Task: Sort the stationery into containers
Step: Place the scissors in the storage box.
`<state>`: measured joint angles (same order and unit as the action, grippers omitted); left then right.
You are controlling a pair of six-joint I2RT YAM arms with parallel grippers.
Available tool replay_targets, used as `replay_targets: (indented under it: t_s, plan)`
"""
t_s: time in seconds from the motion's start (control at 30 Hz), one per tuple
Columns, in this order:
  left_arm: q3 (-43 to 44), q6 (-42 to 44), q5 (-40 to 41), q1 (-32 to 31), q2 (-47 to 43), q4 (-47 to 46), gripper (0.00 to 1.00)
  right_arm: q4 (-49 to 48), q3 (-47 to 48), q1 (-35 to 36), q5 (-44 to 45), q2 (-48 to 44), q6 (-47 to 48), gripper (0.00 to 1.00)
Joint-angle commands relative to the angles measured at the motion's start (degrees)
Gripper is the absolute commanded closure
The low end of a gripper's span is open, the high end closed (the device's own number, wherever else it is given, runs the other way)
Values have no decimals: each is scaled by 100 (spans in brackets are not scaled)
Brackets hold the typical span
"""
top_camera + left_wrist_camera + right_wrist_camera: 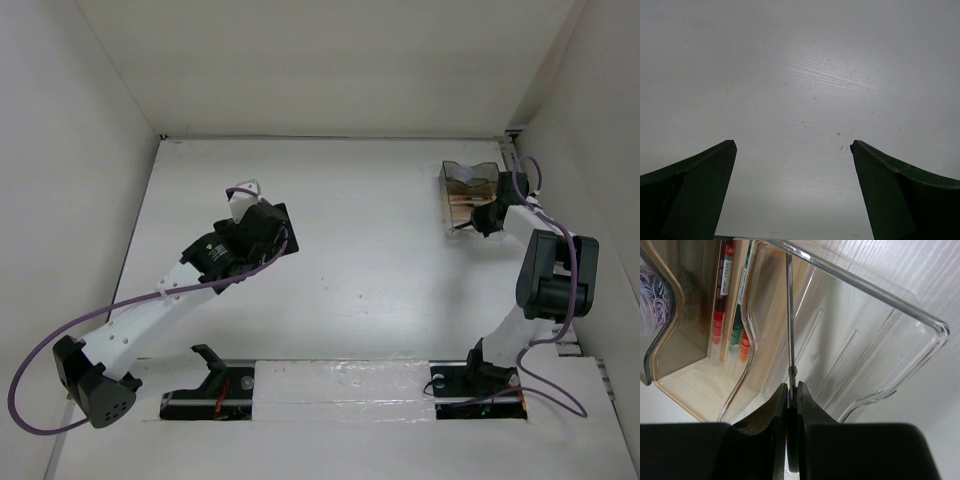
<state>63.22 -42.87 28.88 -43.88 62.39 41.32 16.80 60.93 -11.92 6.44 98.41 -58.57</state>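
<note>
In the right wrist view my right gripper (792,387) is shut on the scissors (789,315). They are seen edge-on, and the silver blades point down into the clearer end compartment of the smoky-brown organiser (865,287). Red-and-white pens (722,305) stand in the neighbouring compartment, and coloured paper clips (652,290) lie in the one beyond. From above, the organiser (448,200) sits at the far right of the table with the right gripper (487,215) over it. My left gripper (243,192) hangs open over bare table, left of centre, with nothing between its fingers (700,185).
White walls close in the table on the left, back and right. The organiser stands close to the right wall. A purple cable (530,180) loops above the right wrist, beside the organiser. Both arm bases sit at the near edge.
</note>
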Motion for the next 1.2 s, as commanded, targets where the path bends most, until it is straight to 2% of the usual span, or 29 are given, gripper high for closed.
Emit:
replay_targets:
  t_s: [0.0, 0.1, 0.27, 0.37, 0.57, 0.6, 0.67, 0.7, 0.9, 0.93, 1.07, 1.1, 1.13, 1.17]
  plan:
    - [-64, 68, 30, 11, 19, -115, 0, -230, 7, -2, -186, 126, -41, 100]
    - [-64, 68, 30, 11, 19, -115, 0, -282, 7, -3, -239, 126, -41, 98]
    - [-64, 68, -23, 11, 19, -115, 0, -282, -46, -3, -292, -58, -41, 73]
    - [-64, 68, -23, 11, 19, -115, 0, -282, -46, -55, -292, -181, -41, 66]
    - [-64, 121, -76, 11, -34, -168, 0, -124, -46, -56, -292, -454, -41, 60]
    - [-117, 121, -76, 11, -34, -168, 0, -124, -46, -56, -292, -515, -41, 56]
    - [-117, 121, -128, 11, -86, -168, 0, -71, -46, -56, -345, -769, -41, 56]
    - [-117, 121, -129, 11, -87, -168, 0, -19, -46, -56, -345, -858, -41, 51]
    - [-117, 121, -129, 11, -139, -168, 0, 280, 253, -4, -345, -1595, -41, 49]
    - [-117, 121, -129, 11, -139, -168, 0, 280, 305, -3, -397, -1710, 20, 33]
    - [-117, 68, -23, 11, -245, -168, 0, 280, 149, 417, -739, -2518, 266, 28]
    - [-56, 8, 160, 11, -323, -168, 0, 158, -105, 558, -819, -3033, 502, 20]
    - [23, -54, 240, 11, -411, -81, 0, 35, -255, 707, -967, -3334, 704, 0]
    - [76, -55, 328, 11, -412, -28, 0, -79, -396, 883, -1134, -3650, 854, 0]
